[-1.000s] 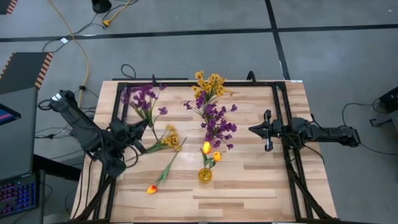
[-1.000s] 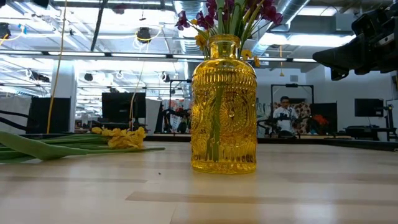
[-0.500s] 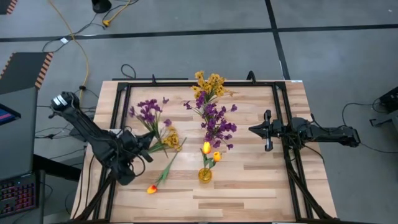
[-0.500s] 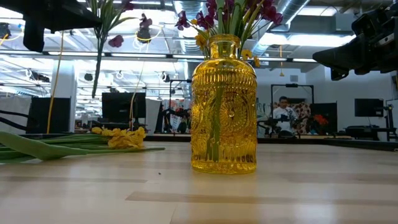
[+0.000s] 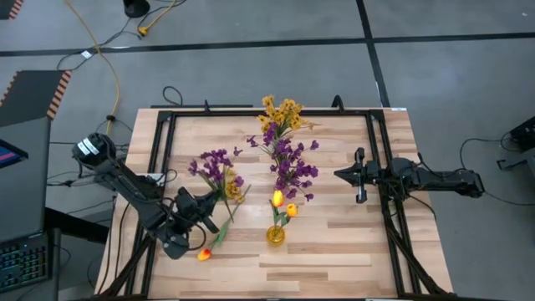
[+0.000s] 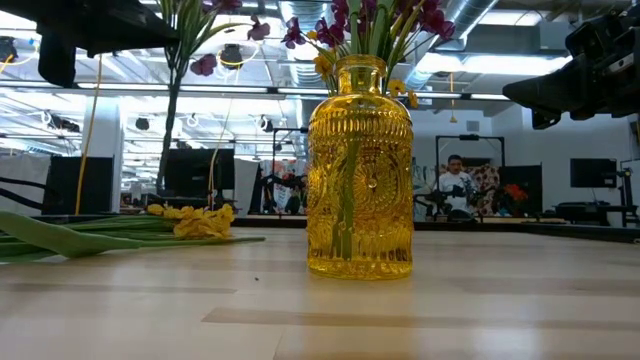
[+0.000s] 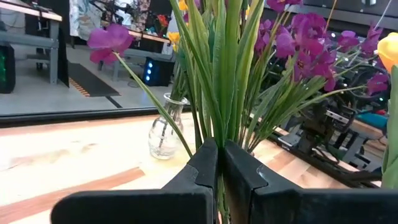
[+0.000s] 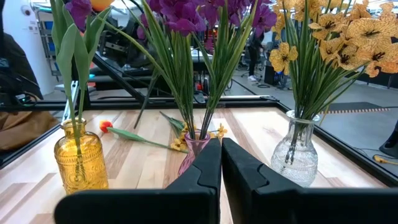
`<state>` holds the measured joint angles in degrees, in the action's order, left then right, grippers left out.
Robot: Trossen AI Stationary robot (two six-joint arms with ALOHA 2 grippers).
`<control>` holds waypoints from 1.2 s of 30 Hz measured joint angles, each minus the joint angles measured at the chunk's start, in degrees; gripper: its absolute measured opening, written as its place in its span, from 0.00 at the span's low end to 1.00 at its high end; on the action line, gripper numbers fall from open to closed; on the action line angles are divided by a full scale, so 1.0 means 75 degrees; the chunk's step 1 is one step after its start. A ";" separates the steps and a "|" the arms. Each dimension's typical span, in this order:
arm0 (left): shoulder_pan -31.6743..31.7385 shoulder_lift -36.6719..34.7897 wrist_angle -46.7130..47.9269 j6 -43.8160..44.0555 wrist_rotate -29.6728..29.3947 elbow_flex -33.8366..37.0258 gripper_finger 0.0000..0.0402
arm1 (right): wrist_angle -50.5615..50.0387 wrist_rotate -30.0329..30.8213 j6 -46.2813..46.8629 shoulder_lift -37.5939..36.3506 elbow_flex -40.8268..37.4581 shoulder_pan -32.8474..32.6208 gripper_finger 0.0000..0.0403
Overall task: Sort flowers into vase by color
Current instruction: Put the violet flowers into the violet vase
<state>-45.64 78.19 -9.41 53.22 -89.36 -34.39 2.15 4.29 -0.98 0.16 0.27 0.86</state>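
Flowers fill three vases along the bench's (image 5: 351,251) middle. The left gripper (image 5: 203,213) pinches a purple bunch (image 5: 216,167) above the left side; a yellow sprig (image 5: 231,191) and tulip (image 5: 204,253) lie unsorted there. The right gripper (image 5: 341,175), pressed together, waits by the right edge.

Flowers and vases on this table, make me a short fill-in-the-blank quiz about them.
1. The left gripper is shut on a bunch of ____ flowers.
2. The tulips stand in the ____ vase.
3. One tulip lies on the ____.

Missing words: purple; yellow; table
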 joint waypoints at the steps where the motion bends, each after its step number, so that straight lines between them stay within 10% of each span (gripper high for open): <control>1: 0.0020 0.0071 -0.0186 -0.0116 -0.0053 0.0000 0.00 | 0.0003 0.0000 -0.0002 0.0000 0.0001 0.0000 0.11; 8: 0.0497 0.0181 -0.1528 -0.1473 0.1096 0.0000 0.00 | 0.0002 0.0001 0.0000 -0.0003 -0.0002 0.0001 0.11; 23: 0.1743 0.0178 -0.7036 -0.8459 0.4747 -0.0003 0.00 | 0.0001 0.0000 -0.0001 -0.0001 -0.0001 0.0001 0.11; 36: 0.3225 0.0178 -0.9418 -0.9784 0.7985 0.0863 0.00 | 0.0003 0.0000 -0.0001 -0.0003 -0.0001 0.0002 0.11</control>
<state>-21.45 79.53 -80.05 -20.15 -29.48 -27.92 2.17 4.29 -0.98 0.14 0.26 0.87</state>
